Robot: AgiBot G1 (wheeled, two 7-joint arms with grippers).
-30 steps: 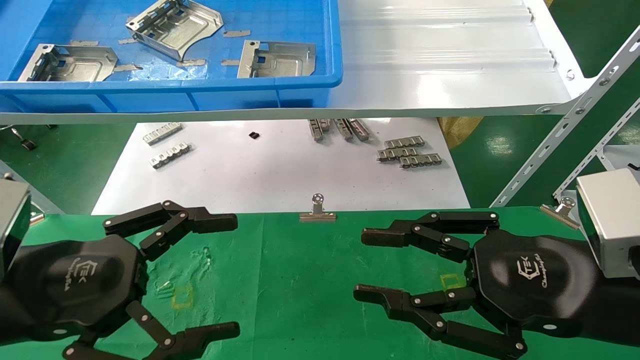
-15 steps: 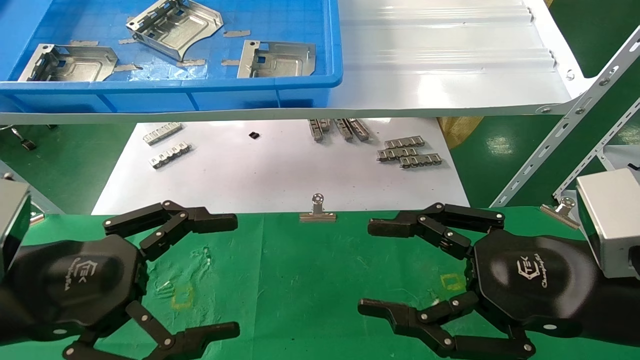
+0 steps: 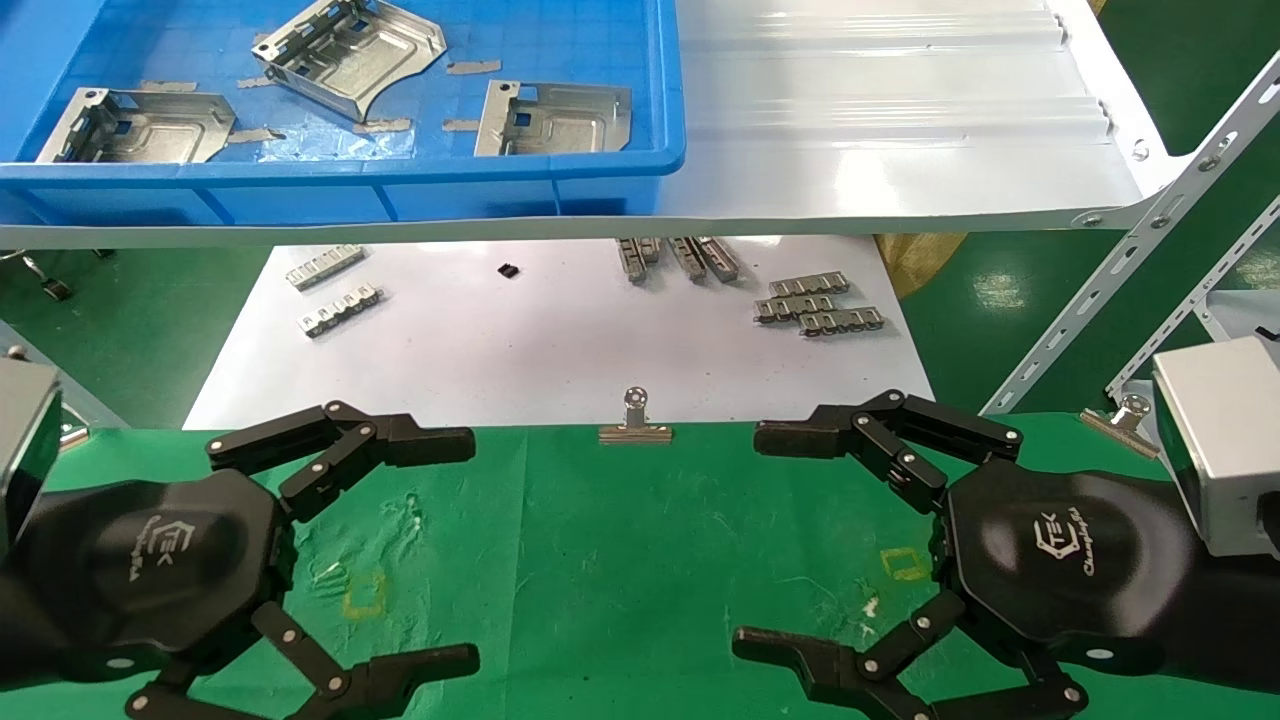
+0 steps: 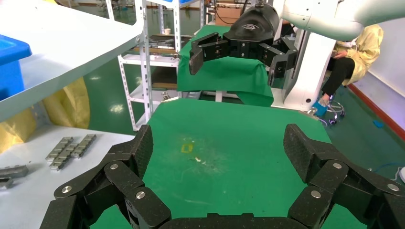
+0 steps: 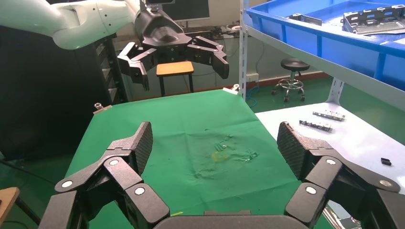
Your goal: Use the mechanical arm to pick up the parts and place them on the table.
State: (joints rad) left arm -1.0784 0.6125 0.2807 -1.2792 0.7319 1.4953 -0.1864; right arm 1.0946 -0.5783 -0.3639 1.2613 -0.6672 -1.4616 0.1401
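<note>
Three silver sheet-metal parts lie in the blue bin (image 3: pixel 600 170) on the raised shelf: one at the left (image 3: pixel 135 125), one tilted in the middle (image 3: pixel 350 55), one at the right (image 3: pixel 555 117). One part also shows in the right wrist view (image 5: pixel 372 19). My left gripper (image 3: pixel 465 550) hovers open and empty over the green table (image 3: pixel 620 560) at the near left. My right gripper (image 3: pixel 755 540) hovers open and empty at the near right. Each wrist view shows its own open jaws over bare green cloth, left (image 4: pixel 219 143) and right (image 5: pixel 215 138), with the other arm's gripper beyond.
A glossy white sheet (image 3: pixel 560 350) below the shelf holds small toothed strips (image 3: pixel 820 305) and more strips at its left (image 3: pixel 335 295). Binder clips (image 3: pixel 635 420) (image 3: pixel 1125 415) pin the cloth's far edge. Yellow squares (image 3: pixel 363 592) (image 3: pixel 905 563) mark the cloth. A perforated rail (image 3: pixel 1130 260) slants at the right.
My right gripper's fingers have spread wider apart. The left arm and the parts have not moved.
</note>
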